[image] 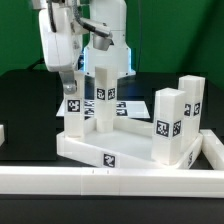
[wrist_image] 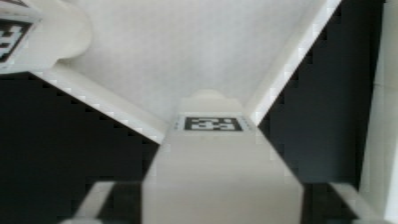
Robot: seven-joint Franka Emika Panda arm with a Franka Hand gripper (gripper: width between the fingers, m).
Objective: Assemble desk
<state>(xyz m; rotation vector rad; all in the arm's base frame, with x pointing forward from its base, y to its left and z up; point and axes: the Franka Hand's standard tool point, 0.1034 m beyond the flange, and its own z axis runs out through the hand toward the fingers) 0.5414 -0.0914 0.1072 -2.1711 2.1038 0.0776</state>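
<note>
The white desk tabletop (image: 100,150) lies underside up with four white tagged legs standing in its corners. My gripper (image: 66,80) is at the top of the leg (image: 73,105) on the exterior view's left. In the wrist view that leg (wrist_image: 217,160) runs between my fingers (wrist_image: 100,200), and the gripper (wrist_image: 222,205) is closed on it. The leg's tag (wrist_image: 214,124) faces the camera above the tabletop's panel (wrist_image: 178,60). The other legs stand at the back middle (image: 106,95) and at the right (image: 166,125) (image: 191,105).
The long white border rail (image: 90,181) runs along the front and turns back at the exterior view's right (image: 212,152). A small white piece (image: 2,133) sits at the left edge. Another leg (wrist_image: 25,38) shows in a corner of the wrist view.
</note>
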